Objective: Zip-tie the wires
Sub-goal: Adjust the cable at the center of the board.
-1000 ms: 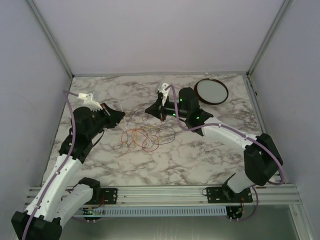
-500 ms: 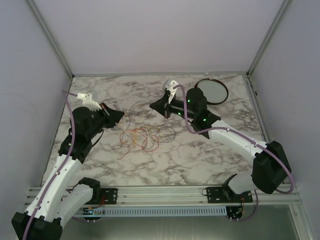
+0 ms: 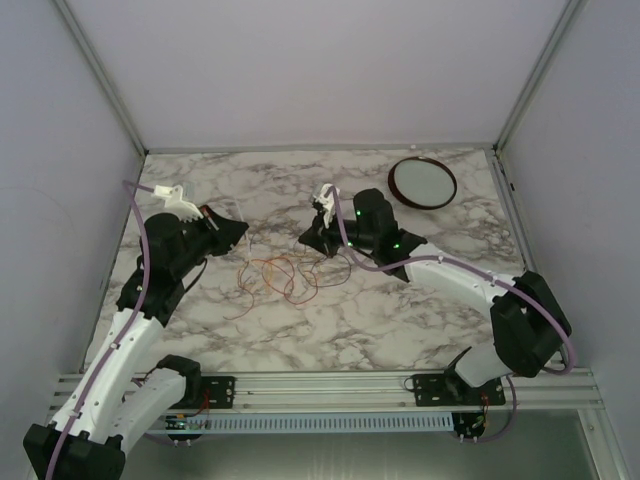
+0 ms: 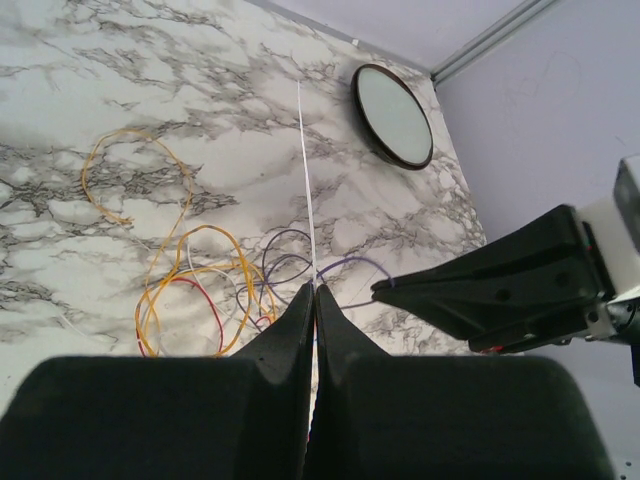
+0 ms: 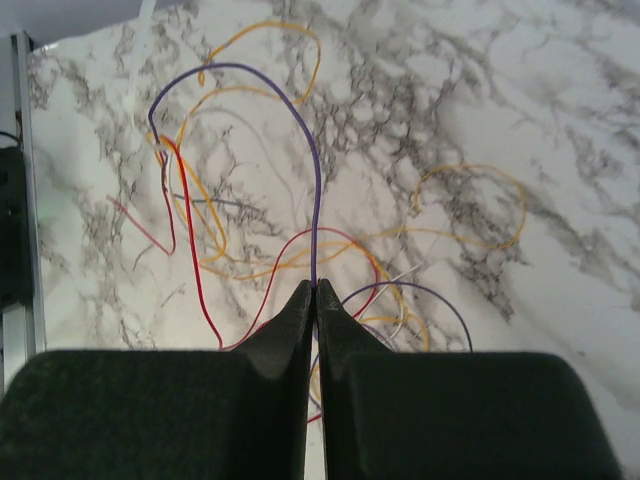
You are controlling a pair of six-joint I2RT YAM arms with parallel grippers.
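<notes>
The wires (image 3: 285, 277) lie as a loose tangle of orange, yellow, red and purple loops on the marble table between the two arms. My left gripper (image 3: 243, 229) hovers at their left edge, shut on a thin white zip tie (image 4: 305, 170) that sticks straight out from the fingertips (image 4: 313, 288). My right gripper (image 3: 304, 238) is at the tangle's back edge, shut on a purple wire (image 5: 314, 170) that arches away from its tips (image 5: 314, 285) over the other wires (image 5: 250, 235). In the left wrist view the right gripper (image 4: 380, 290) points in from the right, close to the left tips.
A dark-rimmed round white dish (image 3: 422, 182) sits at the back right of the table, also seen as a dish (image 4: 392, 115) in the left wrist view. Lilac walls enclose the marble top, and an aluminium rail (image 3: 330, 385) runs along the near edge.
The right gripper swung up and toward the dish with the purple wire, then came back down and nearer to the tangle. The wire loops shifted slightly. The left arm stayed still.
</notes>
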